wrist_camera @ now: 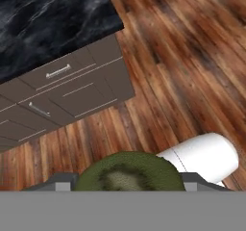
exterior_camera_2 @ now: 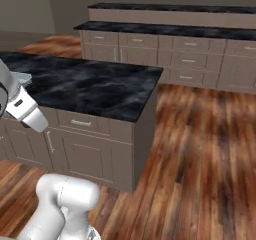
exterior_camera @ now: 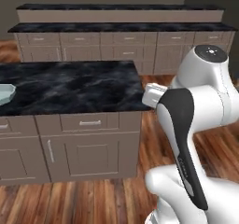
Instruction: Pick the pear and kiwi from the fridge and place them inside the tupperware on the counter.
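In the hand view a brown-olive kiwi (wrist_camera: 127, 172) sits between my two dark fingertips, and my gripper (wrist_camera: 127, 181) is shut on it, high above the wooden floor beside the counter's corner. The black marble counter (exterior_camera: 70, 85) (exterior_camera_2: 90, 86) (wrist_camera: 43, 18) lies ahead and to the left. At its left end rests the pale blue-grey tupperware (exterior_camera: 5, 93) (exterior_camera_2: 21, 77), part cut off by the frame edge or hidden behind my arm. The pear and the fridge are out of view.
Beige cabinets with silver handles (exterior_camera: 90, 122) (wrist_camera: 57, 71) stand under the counter. A second run of marble-topped cabinets (exterior_camera: 121, 43) (exterior_camera_2: 190, 44) lines the back wall. Open wooden floor (exterior_camera_2: 200, 149) spreads to the right of the counter.
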